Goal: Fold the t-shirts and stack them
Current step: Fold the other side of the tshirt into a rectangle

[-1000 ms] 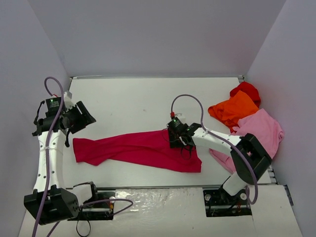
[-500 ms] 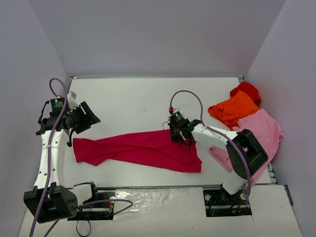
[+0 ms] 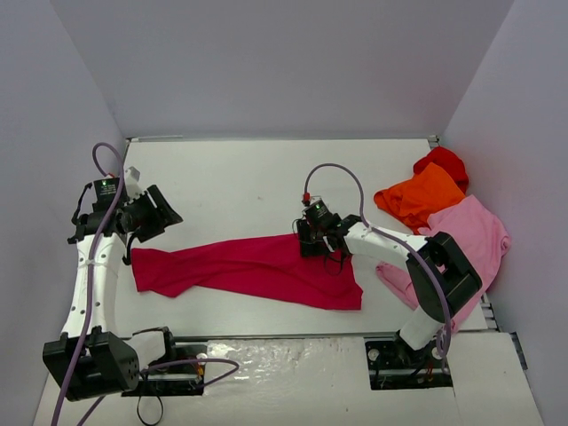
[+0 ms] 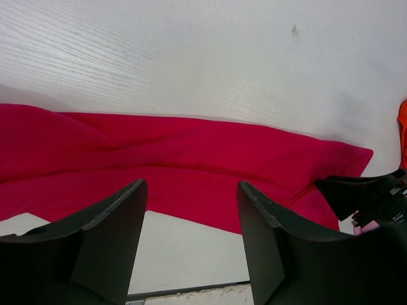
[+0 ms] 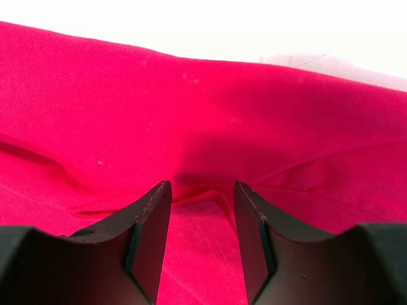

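Your right gripper has its jaws parted, tips pressed on the crimson-magenta t-shirt with a small pucker of cloth between them. Nothing is clamped, and it sits in from the shirt's far edge, toward its right end, probably to pinch the cloth there for a fold. Your left gripper, jaws also apart and empty, hovers near the shirt's left end, placed to take the matching side. The shirt lies in a long band across the near half of the bench, while the orange t-shirt, light pink t-shirt and red t-shirt wait heaped at the right edge.
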You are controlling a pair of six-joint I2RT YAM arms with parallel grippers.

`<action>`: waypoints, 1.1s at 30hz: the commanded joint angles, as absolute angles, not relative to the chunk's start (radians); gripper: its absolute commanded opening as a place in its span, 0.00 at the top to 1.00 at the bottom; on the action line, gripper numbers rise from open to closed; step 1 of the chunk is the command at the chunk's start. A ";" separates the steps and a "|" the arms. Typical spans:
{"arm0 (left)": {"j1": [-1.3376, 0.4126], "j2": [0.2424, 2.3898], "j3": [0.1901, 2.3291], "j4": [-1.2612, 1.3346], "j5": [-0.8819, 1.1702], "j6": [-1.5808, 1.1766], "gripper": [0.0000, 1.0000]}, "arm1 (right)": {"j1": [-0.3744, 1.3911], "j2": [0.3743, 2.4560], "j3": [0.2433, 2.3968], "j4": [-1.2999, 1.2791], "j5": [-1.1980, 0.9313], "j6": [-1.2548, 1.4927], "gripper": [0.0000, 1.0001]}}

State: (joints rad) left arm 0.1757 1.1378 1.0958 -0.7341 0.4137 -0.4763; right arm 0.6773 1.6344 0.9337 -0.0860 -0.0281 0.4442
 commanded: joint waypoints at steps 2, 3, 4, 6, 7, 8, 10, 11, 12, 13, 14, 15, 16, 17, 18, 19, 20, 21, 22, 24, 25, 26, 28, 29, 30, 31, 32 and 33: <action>0.170 1.138 1.111 -0.677 0.418 -0.485 0.45 | 0.676 1.636 0.959 -0.061 -0.068 0.448 0.57; 0.170 1.138 1.111 -0.676 0.417 -0.485 0.45 | 0.676 1.637 0.956 -0.060 -0.069 0.447 0.57; 0.170 1.138 1.109 -0.675 0.418 -0.486 0.45 | 0.676 1.638 0.953 -0.060 -0.073 0.447 0.58; 0.170 1.138 1.105 -0.671 0.420 -0.490 0.45 | 0.677 1.635 0.944 -0.061 -0.090 0.450 0.59; 0.170 1.138 1.104 -0.670 0.420 -0.490 0.45 | 0.677 1.634 0.940 -0.061 -0.101 0.453 0.59; 0.170 1.138 1.103 -0.669 0.420 -0.491 0.45 | 0.678 1.632 0.936 -0.061 -0.111 0.455 0.59; 0.170 1.142 1.103 -0.669 0.421 -0.488 0.45 | 0.677 1.627 0.913 -0.061 -0.118 0.462 0.59; 0.170 1.143 1.102 -0.668 0.423 -0.488 0.45 | 0.676 1.623 0.904 -0.061 -0.122 0.467 0.59; 0.170 1.144 1.100 -0.666 0.425 -0.489 0.45 | 0.676 1.617 0.894 -0.061 -0.127 0.472 0.60; 0.170 1.144 1.100 -0.665 0.425 -0.489 0.45 | 0.676 1.613 0.888 -0.061 -0.133 0.475 0.61; 0.170 1.145 1.098 -0.664 0.425 -0.489 0.45 | 0.678 1.605 0.880 -0.062 -0.139 0.478 0.67; 0.170 1.146 1.096 -0.663 0.426 -0.489 0.45 | 0.679 1.596 0.870 -0.063 -0.143 0.481 0.74; 0.170 1.146 1.095 -0.663 0.426 -0.489 0.45 | 0.680 1.587 0.865 -0.064 -0.149 0.484 0.80; 0.170 1.147 1.093 -0.661 0.427 -0.489 0.45 | 0.680 1.576 0.860 -0.069 -0.152 0.487 0.87; 0.170 1.149 1.092 -0.659 0.429 -0.488 0.45 | 0.683 1.562 0.852 -0.076 -0.147 0.490 0.95; 0.170 1.149 1.090 -0.658 0.430 -0.487 0.45 | 0.687 1.546 0.848 -0.084 -0.135 0.493 0.98; 0.170 1.149 1.088 -0.656 0.432 -0.487 0.45 | 0.691 1.532 0.846 -0.093 -0.121 0.496 1.00; 0.169 1.149 1.085 -0.653 0.432 -0.489 0.45 | 0.694 1.520 0.845 -0.102 -0.107 0.501 1.00; 0.169 1.148 1.082 -0.651 0.435 -0.490 0.45 | 0.697 1.506 0.847 -0.111 -0.101 0.504 1.00; 0.169 1.147 1.079 -0.647 0.437 -0.491 0.45 | 0.703 1.476 0.854 -0.130 -0.093 0.509 1.00; 0.169 1.147 1.078 -0.645 0.437 -0.491 0.45 | 0.706 1.462 0.859 -0.140 -0.088 0.512 1.00; 0.168 1.147 1.078 -0.644 0.437 -0.491 0.45 | 0.713 1.447 0.869 -0.153 -0.081 0.515 1.00; 0.167 1.147 1.075 -0.641 0.436 -0.491 0.45 | 0.727 1.417 0.893 -0.185 -0.068 0.519 1.00; 0.167 1.148 1.075 -0.639 0.435 -0.491 0.45 | 0.729 1.410 0.894 -0.188 -0.064 0.521 1.00; 0.166 1.149 1.075 -0.636 0.434 -0.491 0.45 | 0.739 1.405 0.904 -0.201 -0.063 0.527 1.00; 0.166 1.150 1.074 -0.635 0.435 -0.488 0.45 | 0.749 1.401 0.905 -0.204 -0.062 0.535 1.00; 0.166 1.151 1.074 -0.633 0.436 -0.486 0.45 | 0.758 1.397 0.906 -0.207 -0.061 0.544 1.00; 0.166 1.152 1.075 -0.632 0.434 -0.485 0.45 | 0.767 1.394 0.903 -0.207 -0.061 0.563 1.00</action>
